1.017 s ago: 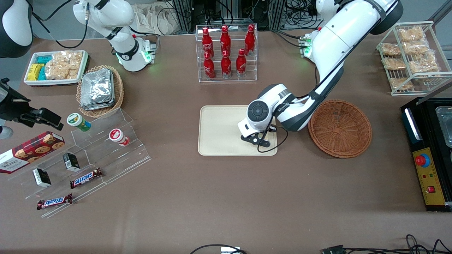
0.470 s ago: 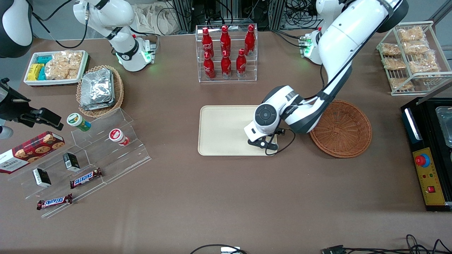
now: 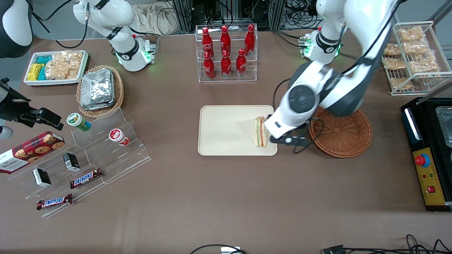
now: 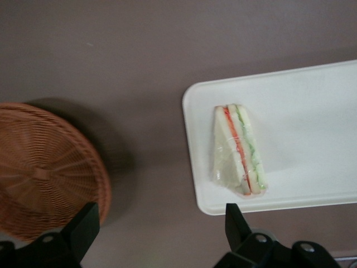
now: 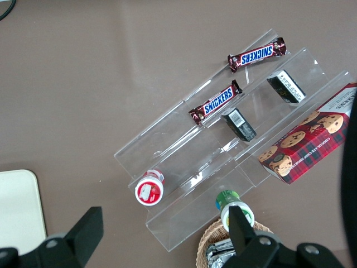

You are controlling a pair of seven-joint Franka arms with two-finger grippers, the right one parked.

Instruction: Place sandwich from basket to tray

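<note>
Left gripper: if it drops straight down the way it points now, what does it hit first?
Probably bare table. The open gripper hangs above the gap between the tray edge and the basket; the sandwich lies just aside, though depth is uncertain.

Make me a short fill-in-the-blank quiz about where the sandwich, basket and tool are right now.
1. The sandwich lies on the ____.
2. The basket holds ____ sandwiches.
3. The tool hangs with its fingers ____, gripping nothing.
4. The sandwich sits near the tray edge closest to the ____.

Missing words: tray; no; open; basket
</note>
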